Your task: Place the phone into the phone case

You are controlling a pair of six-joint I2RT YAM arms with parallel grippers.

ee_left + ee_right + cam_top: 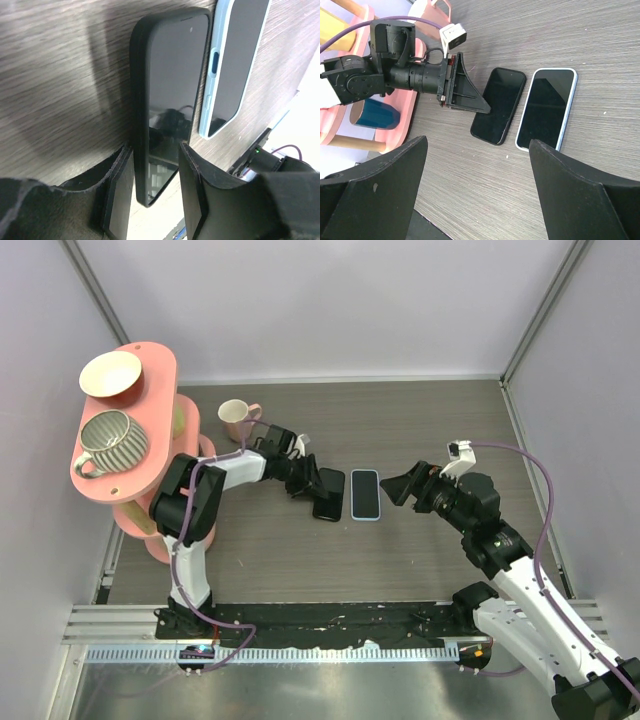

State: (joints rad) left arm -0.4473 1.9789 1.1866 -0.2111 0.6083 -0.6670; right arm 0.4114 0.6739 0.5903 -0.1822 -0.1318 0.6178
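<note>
Left tool (pixel 156 167) unclenched, straddling case (pixel 328 494) mid-frame; right tool (pixel 393 490) released too, so a nudge cd shove case into phone (pixel 365 494)

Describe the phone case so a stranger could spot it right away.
On the wooden table, look to the middle, where two slim slabs lie side by side. The phone case is the all-black one nearer the pink rack; the phone beside it has a light-blue rim.

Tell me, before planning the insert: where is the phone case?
In the top view, the phone case lies mid-table, just left of the phone, with the left gripper at its left edge.
</note>
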